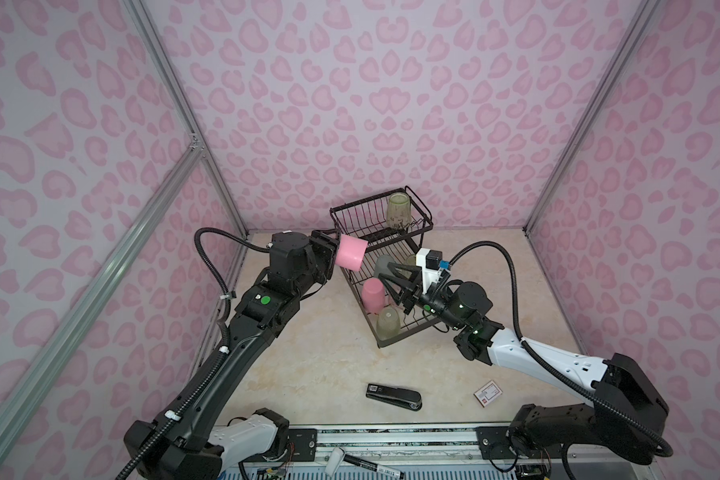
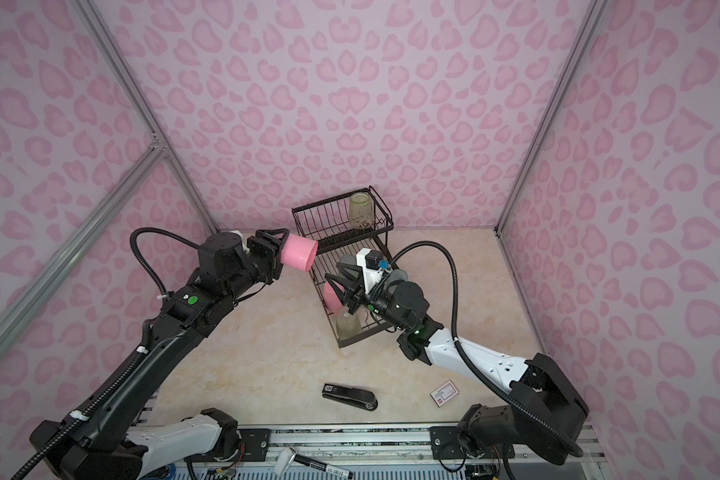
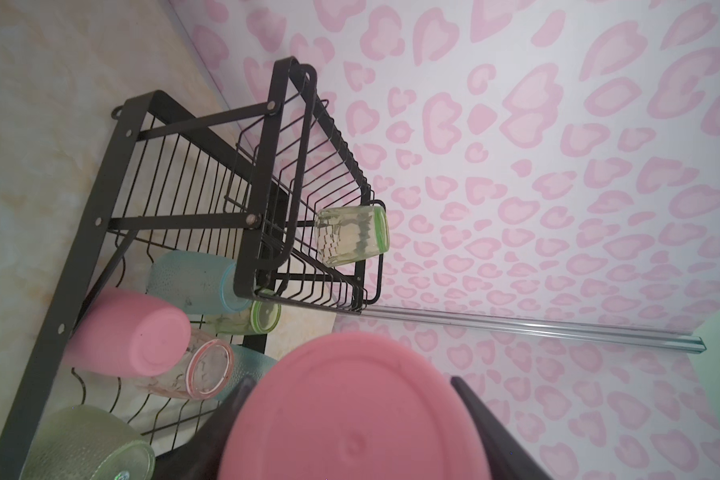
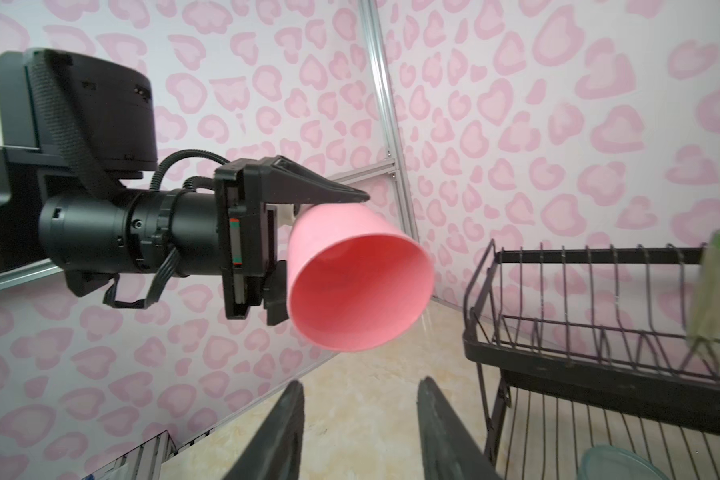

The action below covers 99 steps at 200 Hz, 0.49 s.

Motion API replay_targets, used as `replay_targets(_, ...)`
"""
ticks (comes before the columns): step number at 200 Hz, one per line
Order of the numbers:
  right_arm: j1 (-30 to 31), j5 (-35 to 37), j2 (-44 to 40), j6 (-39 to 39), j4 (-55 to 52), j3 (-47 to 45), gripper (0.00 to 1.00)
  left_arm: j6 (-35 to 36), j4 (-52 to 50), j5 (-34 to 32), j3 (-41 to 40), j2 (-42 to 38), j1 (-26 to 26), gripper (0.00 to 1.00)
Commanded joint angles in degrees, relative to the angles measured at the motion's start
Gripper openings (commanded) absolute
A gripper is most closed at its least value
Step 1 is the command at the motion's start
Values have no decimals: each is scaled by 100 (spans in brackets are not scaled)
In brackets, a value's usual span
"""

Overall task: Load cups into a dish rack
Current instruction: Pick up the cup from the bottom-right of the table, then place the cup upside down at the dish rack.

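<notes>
My left gripper [image 1: 336, 246] [image 3: 350, 380] is shut on an opaque pink cup [image 1: 352, 252] [image 2: 300, 253] [image 4: 358, 286]. It holds the cup on its side in the air, mouth towards the black wire dish rack [image 1: 408, 336] [image 3: 262, 174]. In the upper basket stands a yellow-green cup [image 1: 399, 210] [image 3: 350, 237]. The lower tray holds a pink cup [image 1: 373, 295] [image 3: 129, 332], a teal cup [image 3: 192, 282], a clear pink cup [image 3: 200, 368] and a green cup [image 1: 387, 324]. My right gripper [image 1: 391, 284] [image 4: 361, 382] hovers open over the lower tray with nothing between its fingers.
A black stapler [image 1: 393, 397] and a small card box [image 1: 488, 392] lie on the table near the front. A marker [image 1: 371, 464] rests on the front rail. Pink-patterned walls close in the left, back and right sides.
</notes>
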Motion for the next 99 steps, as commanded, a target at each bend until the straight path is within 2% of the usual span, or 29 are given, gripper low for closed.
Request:
replay_targets(1, -204, 193, -389, 103, -545, -211, 45, 437, -39, -556, 167, 34, 7, 57)
replay_targets(60, -630, 980, -1747, -253, -2339, -631, 58, 1670, -274, -1285, 1254, 587, 51, 55)
replay_targets(99, -996, 1251, -2242, -312, -3349, -666, 59, 2617, -488, -1495, 2356, 1437, 21, 50)
